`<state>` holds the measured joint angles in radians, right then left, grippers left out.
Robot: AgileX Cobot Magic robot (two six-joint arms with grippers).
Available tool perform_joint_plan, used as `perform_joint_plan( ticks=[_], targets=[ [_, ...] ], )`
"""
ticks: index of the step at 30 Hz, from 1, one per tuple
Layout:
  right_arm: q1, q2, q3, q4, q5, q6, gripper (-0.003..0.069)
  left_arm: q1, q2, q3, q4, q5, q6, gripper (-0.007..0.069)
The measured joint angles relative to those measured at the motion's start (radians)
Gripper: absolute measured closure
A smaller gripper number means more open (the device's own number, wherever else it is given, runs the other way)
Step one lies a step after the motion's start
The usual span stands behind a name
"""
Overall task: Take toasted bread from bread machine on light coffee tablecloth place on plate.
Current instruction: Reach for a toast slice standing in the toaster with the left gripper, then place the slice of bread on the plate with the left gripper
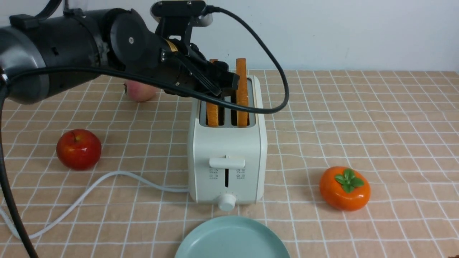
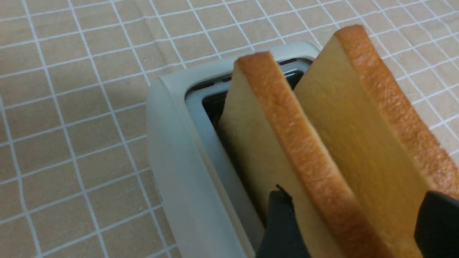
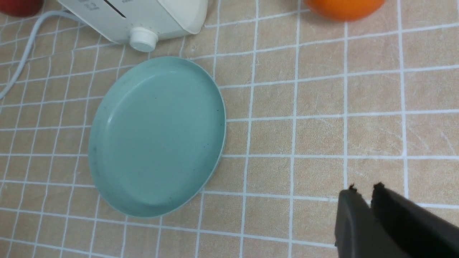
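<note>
The plate [image 1: 229, 238] is cut off by the front view's lower edge.

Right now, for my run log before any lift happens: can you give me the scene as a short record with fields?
toasted bread: left slice and right slice, both upright in the bread machine
plate: in front of the bread machine, empty
left gripper: open, at the left slice, not closed on it
right gripper: nearly closed, holding nothing, above the tablecloth beside the plate
other items: red apple, orange persimmon, white cord
</note>
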<state>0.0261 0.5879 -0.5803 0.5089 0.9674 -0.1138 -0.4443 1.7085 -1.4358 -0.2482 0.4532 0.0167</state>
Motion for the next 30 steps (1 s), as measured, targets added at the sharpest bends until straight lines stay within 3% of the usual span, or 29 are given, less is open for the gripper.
perform_joint_plan(
  ticks=[4,6,8,10,17,23,30],
  targets=[
    [0.000,0.000,0.000,0.000,0.000,0.000,0.0575,0.000,0.010,0.000,0.003,0.016,0.000,0.0236],
    [0.000,0.000,0.000,0.000,-0.001,0.000,0.0573,0.000,0.012,0.000,0.009,0.033,0.000,0.0306],
    [0.000,0.000,0.000,0.000,-0.001,0.000,0.0573,0.000,0.012,0.000,0.033,0.056,-0.001,0.0473],
    [0.000,0.000,0.000,0.000,-0.003,0.000,0.0572,0.000,-0.001,0.000,0.056,0.073,-0.001,0.0563],
    [0.000,0.000,0.000,0.000,-0.011,0.000,0.0572,0.000,-0.184,0.001,0.072,0.187,-0.044,0.0550],
    [0.000,0.000,0.000,0.003,-0.033,0.000,0.0570,0.000,-0.395,-0.003,0.042,0.385,-0.056,0.0550],
    [0.000,0.000,0.000,0.013,-0.039,0.000,0.0565,0.000,-0.452,0.050,-0.100,0.637,-0.041,0.0550]
  ],
)
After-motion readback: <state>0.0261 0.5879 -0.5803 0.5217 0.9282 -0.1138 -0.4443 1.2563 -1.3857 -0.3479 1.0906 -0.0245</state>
